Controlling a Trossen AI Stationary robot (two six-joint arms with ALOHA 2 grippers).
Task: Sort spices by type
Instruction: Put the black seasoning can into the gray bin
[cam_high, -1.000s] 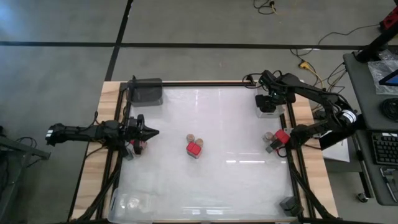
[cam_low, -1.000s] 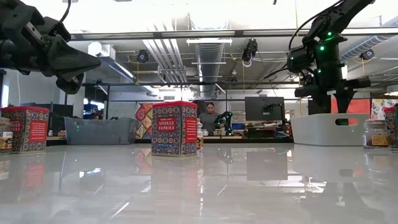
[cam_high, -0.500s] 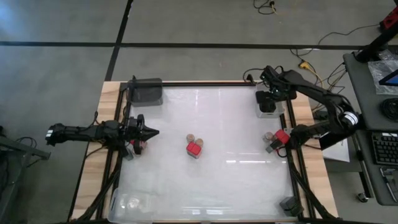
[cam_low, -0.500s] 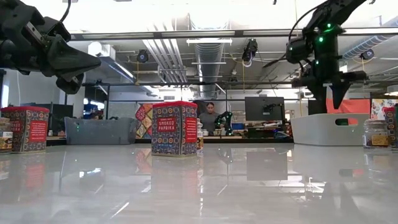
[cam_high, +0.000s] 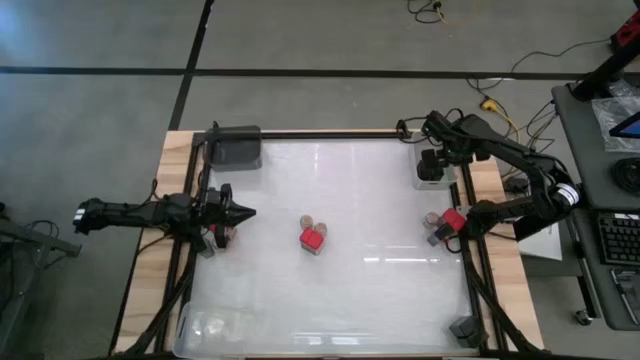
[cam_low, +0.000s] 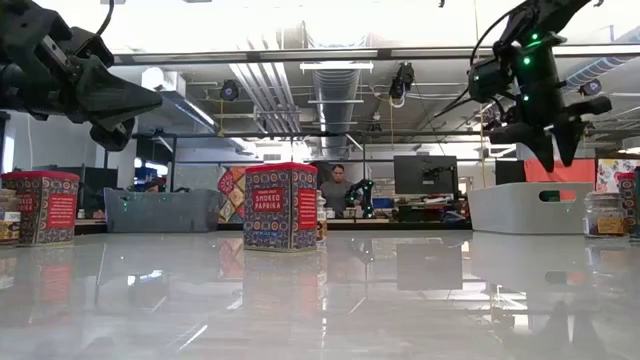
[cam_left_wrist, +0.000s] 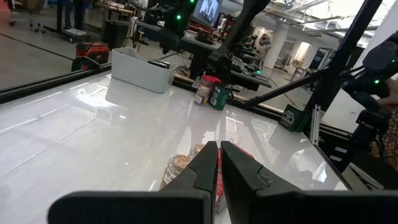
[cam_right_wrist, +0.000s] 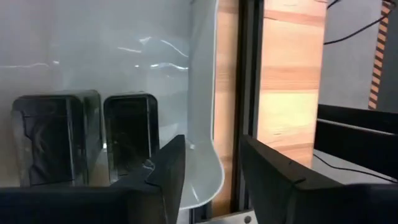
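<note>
In the right wrist view, two black blocky spice tins (cam_right_wrist: 46, 134) (cam_right_wrist: 130, 134) stand side by side inside the white bin (cam_right_wrist: 205, 93). My right gripper (cam_right_wrist: 211, 168) hangs open above that bin (cam_low: 525, 207) at the far right corner (cam_high: 432, 158), touching nothing. A red tin (cam_high: 312, 240) and two tan-topped jars (cam_high: 314, 222) stand mid-table. A jar (cam_high: 432, 220), a red tin (cam_high: 453, 219) and a dark tin (cam_high: 437, 237) sit by the right edge. My left gripper (cam_high: 242, 212) waits shut at the left edge, above a red tin (cam_high: 222, 235).
A grey bin (cam_high: 235, 147) sits at the far left corner and a clear bin (cam_high: 215, 325) at the near left corner. A small grey object (cam_high: 465, 328) lies near the near right corner. The wooden frame (cam_right_wrist: 286, 93) borders the table on the right. A person stands in the room beyond (cam_low: 335, 190).
My right gripper has risen out of the white bin and shifted a little toward the table's right edge, its open fingers now pointing down above the bin's rim. The left arm and the spices have stayed put.
</note>
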